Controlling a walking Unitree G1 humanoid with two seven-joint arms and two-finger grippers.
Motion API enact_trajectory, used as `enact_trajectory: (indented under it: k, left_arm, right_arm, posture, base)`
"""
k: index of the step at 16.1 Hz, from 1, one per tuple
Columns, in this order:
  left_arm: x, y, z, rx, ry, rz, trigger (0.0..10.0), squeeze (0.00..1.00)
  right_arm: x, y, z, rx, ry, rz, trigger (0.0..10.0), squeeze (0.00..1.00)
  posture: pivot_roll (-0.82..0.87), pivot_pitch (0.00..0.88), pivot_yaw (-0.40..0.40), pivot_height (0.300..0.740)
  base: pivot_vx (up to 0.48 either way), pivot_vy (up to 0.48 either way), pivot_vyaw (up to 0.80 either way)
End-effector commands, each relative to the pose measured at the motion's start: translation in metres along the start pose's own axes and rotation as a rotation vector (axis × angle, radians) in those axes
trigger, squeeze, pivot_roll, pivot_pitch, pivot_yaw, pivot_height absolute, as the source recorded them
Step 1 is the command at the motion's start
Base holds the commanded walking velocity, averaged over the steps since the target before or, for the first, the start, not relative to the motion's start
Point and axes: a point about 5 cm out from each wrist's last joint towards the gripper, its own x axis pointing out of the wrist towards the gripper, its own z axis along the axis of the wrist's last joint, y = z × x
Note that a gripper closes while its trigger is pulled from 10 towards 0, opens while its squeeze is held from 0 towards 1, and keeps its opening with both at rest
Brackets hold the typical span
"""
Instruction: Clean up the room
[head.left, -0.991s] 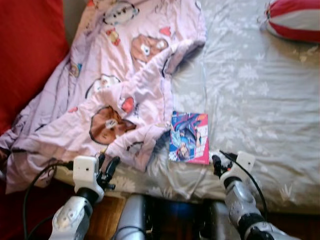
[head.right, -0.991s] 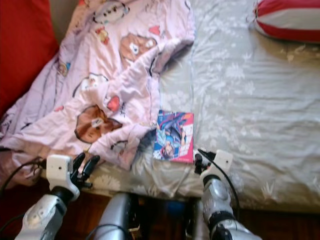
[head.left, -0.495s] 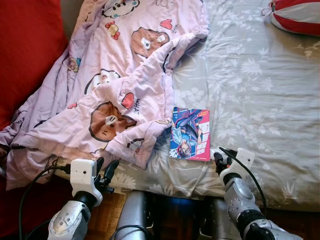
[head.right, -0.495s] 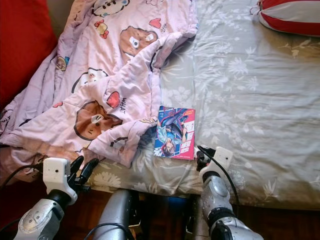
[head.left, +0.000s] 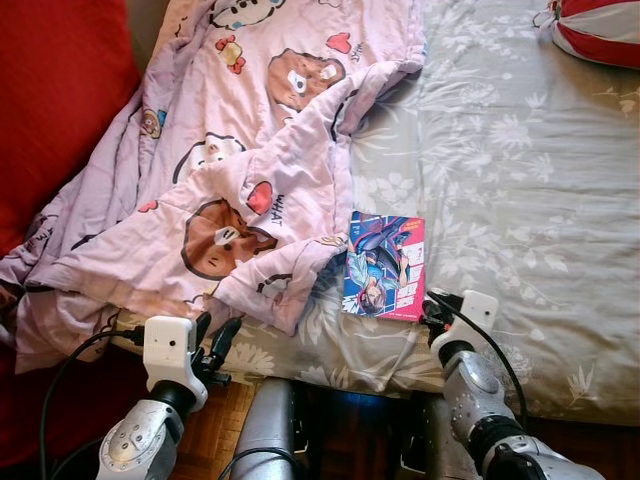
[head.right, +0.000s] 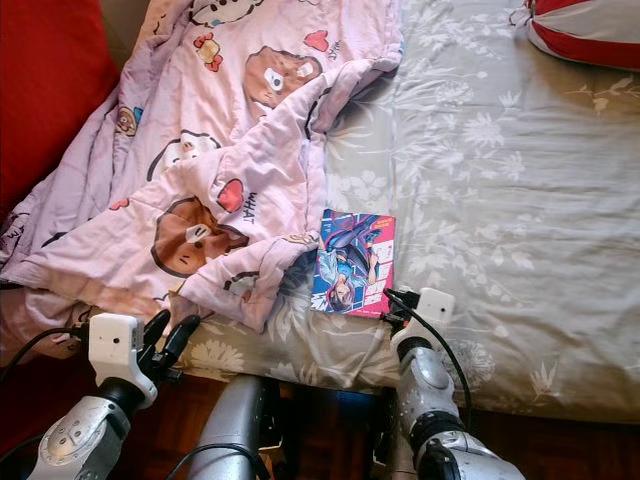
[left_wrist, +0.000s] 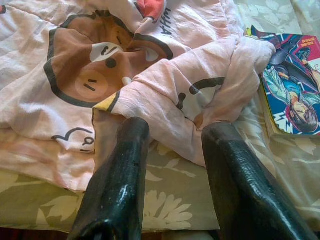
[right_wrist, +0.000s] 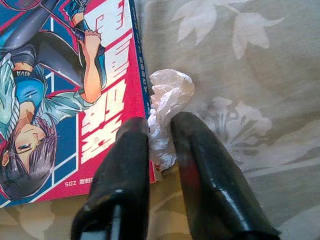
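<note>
A crumpled wrapper (right_wrist: 167, 107) is being pinched between the fingers of the right gripper (right_wrist: 159, 137) at the near edge of the bed (head.left: 520, 180), touching the right near corner of the comic book (head.left: 385, 265). The pick-up of this scrap appears to be the step in hand. The left gripper (left_wrist: 175, 145) is being held with its fingers spread and nothing between them, near the hanging edge of the pink blanket (head.left: 250, 170) on the left. Next, a lift straight off the sheet is being called for, without the book being dragged along.
</note>
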Motion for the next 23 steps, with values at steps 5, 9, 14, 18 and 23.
enact_trajectory:
  k: [5, 9, 14, 18, 23]
  left_arm:
    - [-0.003, 0.005, -0.006, 0.017, 0.038, 0.01, 10.0, 0.0]
    - [0.002, 0.005, -0.01, 0.01, 0.043, 0.013, 10.0, 0.0]
    - [0.012, 0.004, -0.022, -0.014, 0.054, 0.032, 10.0, 0.0]
    - [0.033, 0.007, -0.035, -0.022, 0.059, 0.048, 10.0, 0.0]
    - [0.047, 0.018, -0.065, -0.036, 0.147, 0.102, 10.0, 0.0]
  right_arm:
    - [-0.005, 0.0, -0.015, 0.007, 0.048, 0.0, 0.0, 0.0]
    - [-0.008, -0.006, -0.018, 0.008, 0.048, -0.035, 0.0, 0.0]
    - [-0.012, -0.025, -0.009, -0.022, -0.046, -0.138, 0.0, 0.0]
    - [-0.011, -0.032, 0.015, -0.057, -0.179, -0.119, 0.0, 0.0]
    - [-0.015, -0.017, 0.015, -0.122, -0.231, 0.011, 10.0, 0.0]
  posture:
    - [0.25, 0.373, 0.101, 0.64]
    - [0.22, 0.359, 0.098, 0.64]
    - [0.18, 0.291, 0.075, 0.64]
    - [0.13, 0.178, 0.05, 0.64]
    - [0.08, 0.063, 0.039, 0.64]
  base:
    - [0.0, 0.0, 0.0]
    - [0.0, 0.0, 0.0]
    - [0.0, 0.0, 0.0]
    - [0.0, 0.0, 0.0]
    - [0.0, 0.0, 0.0]
